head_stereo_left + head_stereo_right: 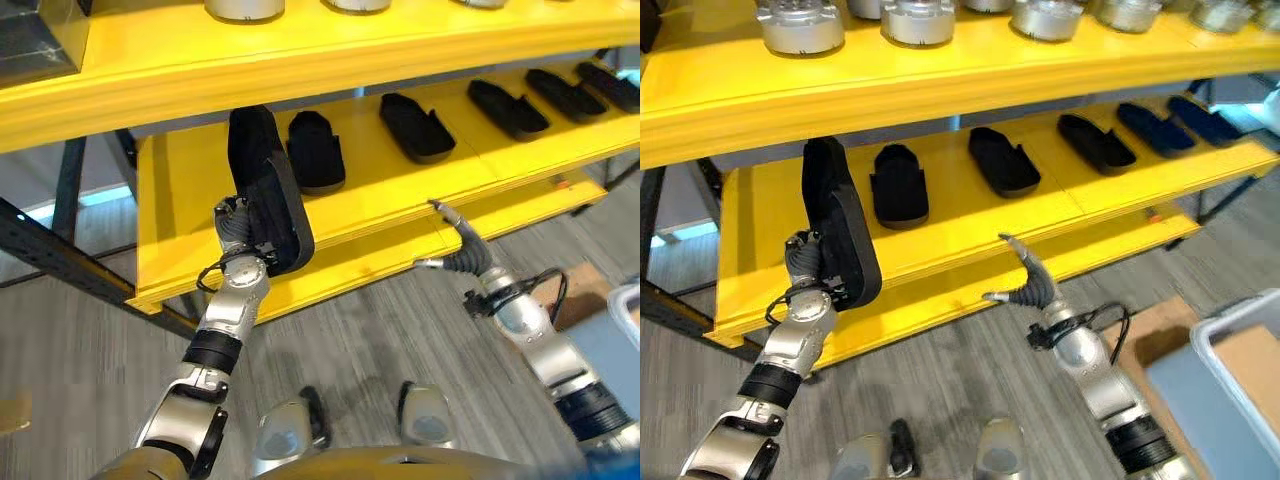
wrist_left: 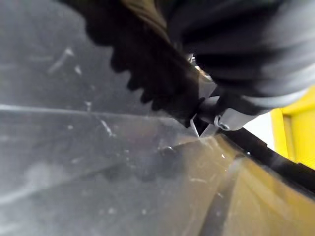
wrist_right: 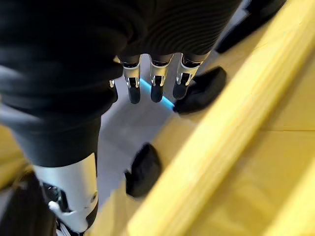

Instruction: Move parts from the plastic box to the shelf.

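— Holding anything, that left hand?

— Yes. In the left eye view its fingers are clamped on a long black part that reaches in over the middle shelf, tilted on its side, near its left end. The part's long axis points into the shelf; the other black parts lie flat in a row further in, so it would need rolling flat and setting down.

— And the right eye view?

— Same picture. The right hand hangs below the shelf's front edge, fingers straight, empty. The plastic box is cut off at the lower right.

— Left wrist view?

— Mostly dark blur; the grip itself is hard to make out.

— Right wrist view?

— Straight fingers over the yellow edge, nothing between them.
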